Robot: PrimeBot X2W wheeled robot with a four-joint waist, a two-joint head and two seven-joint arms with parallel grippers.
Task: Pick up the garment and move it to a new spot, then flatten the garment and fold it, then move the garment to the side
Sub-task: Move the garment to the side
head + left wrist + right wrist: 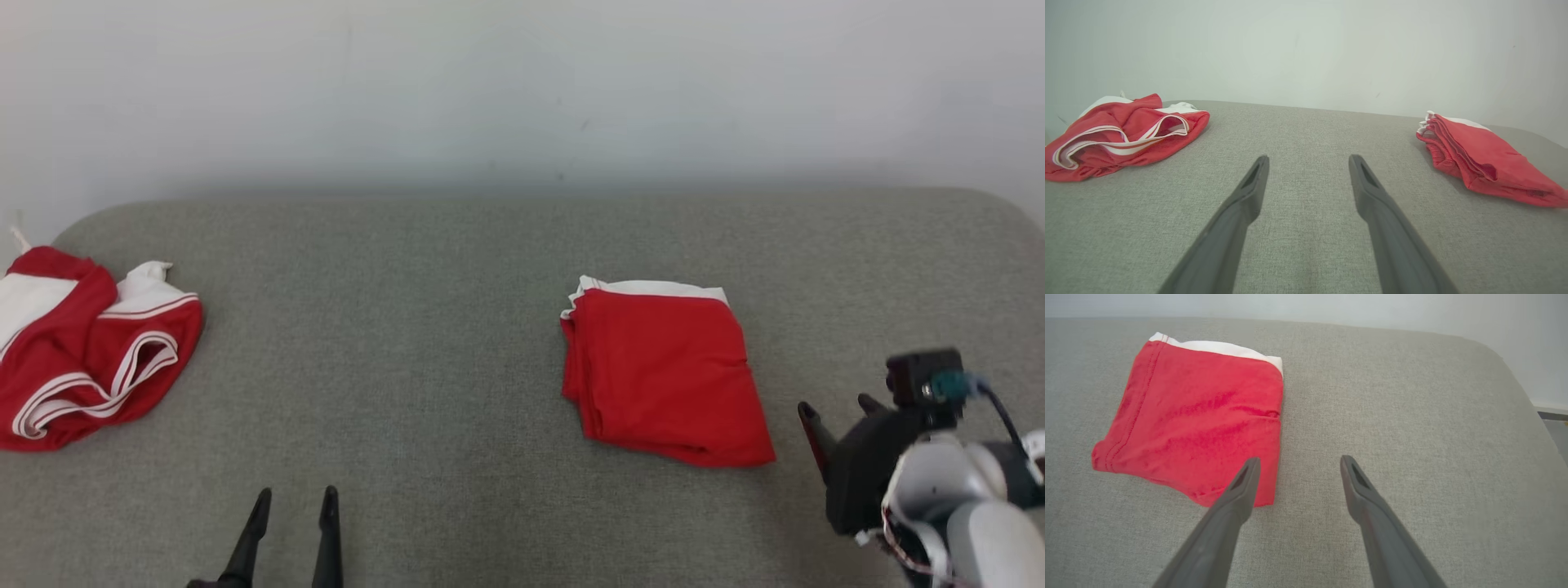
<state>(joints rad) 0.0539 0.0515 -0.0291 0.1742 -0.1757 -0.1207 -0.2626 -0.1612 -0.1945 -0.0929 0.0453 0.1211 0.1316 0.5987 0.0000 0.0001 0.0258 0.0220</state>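
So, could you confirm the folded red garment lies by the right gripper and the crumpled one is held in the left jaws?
Not quite: the crumpled garment lies on the surface, apart from the left gripper, whose jaws stand open and empty; see left wrist view.

Ahead of the jaws of the left gripper, the grey fabric-covered desk lies bare up to the pale wall. A crumpled red-and-white cloth heap blocks the way well to their left. A folded, white-edged red cloth square lies just left of the jaws of the right gripper; right of them the desk is open.
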